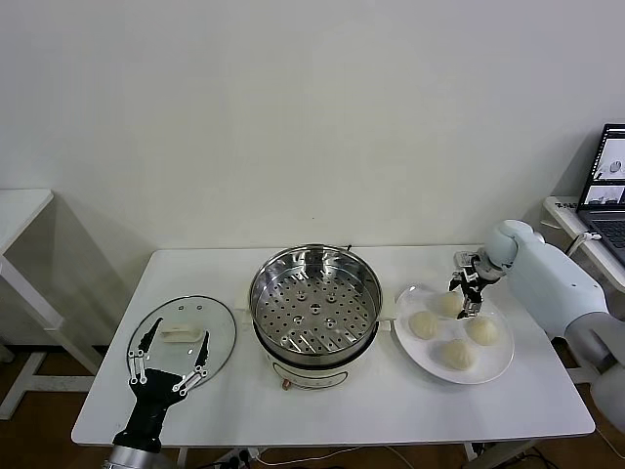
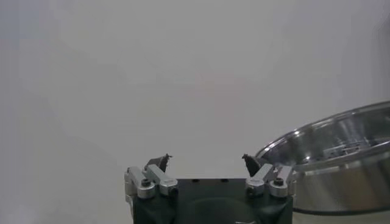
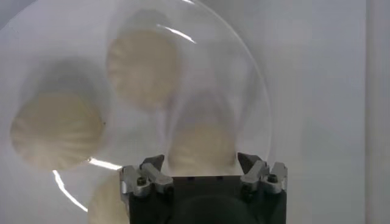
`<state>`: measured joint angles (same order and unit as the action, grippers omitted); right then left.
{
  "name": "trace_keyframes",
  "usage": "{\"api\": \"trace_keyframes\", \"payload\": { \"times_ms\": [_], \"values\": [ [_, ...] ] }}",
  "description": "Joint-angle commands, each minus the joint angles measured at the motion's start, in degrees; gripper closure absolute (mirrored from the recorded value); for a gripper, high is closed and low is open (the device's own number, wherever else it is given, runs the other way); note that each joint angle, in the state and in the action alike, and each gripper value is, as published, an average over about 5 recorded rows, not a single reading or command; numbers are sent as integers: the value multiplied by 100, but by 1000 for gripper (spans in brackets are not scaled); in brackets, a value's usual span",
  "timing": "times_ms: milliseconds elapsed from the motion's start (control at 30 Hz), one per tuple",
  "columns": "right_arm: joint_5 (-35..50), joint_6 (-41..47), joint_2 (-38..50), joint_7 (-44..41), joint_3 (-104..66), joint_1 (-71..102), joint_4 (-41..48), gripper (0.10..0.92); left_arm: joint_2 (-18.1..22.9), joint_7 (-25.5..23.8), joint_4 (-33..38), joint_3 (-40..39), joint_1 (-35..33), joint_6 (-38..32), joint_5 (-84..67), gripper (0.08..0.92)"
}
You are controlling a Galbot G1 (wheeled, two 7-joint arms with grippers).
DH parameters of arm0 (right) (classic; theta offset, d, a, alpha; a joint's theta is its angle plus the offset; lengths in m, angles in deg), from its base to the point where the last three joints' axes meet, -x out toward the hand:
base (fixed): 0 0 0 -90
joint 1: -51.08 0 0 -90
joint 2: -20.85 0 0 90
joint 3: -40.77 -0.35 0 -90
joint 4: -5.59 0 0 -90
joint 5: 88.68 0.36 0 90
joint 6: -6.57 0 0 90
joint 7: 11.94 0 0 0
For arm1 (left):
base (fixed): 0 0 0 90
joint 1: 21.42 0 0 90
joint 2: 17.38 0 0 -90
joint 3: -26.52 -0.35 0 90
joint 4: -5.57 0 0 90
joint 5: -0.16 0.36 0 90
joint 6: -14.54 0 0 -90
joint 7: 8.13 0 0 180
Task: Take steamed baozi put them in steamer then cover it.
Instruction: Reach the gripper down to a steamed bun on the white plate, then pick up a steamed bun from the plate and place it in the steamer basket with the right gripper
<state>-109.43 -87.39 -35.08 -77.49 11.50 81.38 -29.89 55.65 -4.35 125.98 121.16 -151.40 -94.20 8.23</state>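
Note:
The steamer [image 1: 314, 305] stands open at the table's middle, its perforated tray bare; its rim also shows in the left wrist view [image 2: 341, 152]. Four baozi lie on a white plate [image 1: 493, 375] to its right. My right gripper [image 1: 468, 292] is open, just above the far baozi [image 1: 448, 304], which sits between its fingertips in the right wrist view [image 3: 201, 146]. The right gripper [image 3: 200, 161] touches nothing I can see. The cover [image 1: 217, 327] lies flat left of the steamer. My left gripper [image 1: 180, 334] hovers open over its white handle [image 1: 182, 335]; in its wrist view the left gripper [image 2: 206, 159] is empty.
Three other baozi [image 1: 423, 324] [image 1: 480, 329] [image 1: 456, 354] fill the plate. A laptop [image 1: 610, 186] stands on a side table at the far right. Another white table [image 1: 20, 210] is at the far left. The white work table [image 1: 391, 410] ends close in front.

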Motion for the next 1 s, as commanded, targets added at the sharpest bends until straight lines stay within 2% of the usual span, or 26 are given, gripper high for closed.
{"api": "trace_keyframes", "payload": {
  "times_ms": [33, 200, 333, 633, 833, 1000],
  "values": [
    [-71, -8, -54, 59, 4, 12, 71, 331, 1, 2, 2, 3, -3, 2, -3, 177],
    [25, -37, 31, 25, 25, -8, -135, 346, 0, 10, 22, 22, 0, 16, -5, 177],
    [305, -197, 277, -133, 148, -219, -686, 347, -1, 16, 64, 32, 14, 52, -7, 177],
    [842, -1914, 335, -649, 750, -1727, -1749, 339, -10, 35, 160, 13, 33, 92, -14, 177],
    [1544, -2883, -98, -857, 1725, -2793, -2104, 337, -12, 35, 169, 7, 54, 54, -19, 177],
    [1732, -3305, -534, -918, 2155, -3373, -2479, 337, -4, 34, 195, -48, 75, 41, -17, 177]
  ]
}}
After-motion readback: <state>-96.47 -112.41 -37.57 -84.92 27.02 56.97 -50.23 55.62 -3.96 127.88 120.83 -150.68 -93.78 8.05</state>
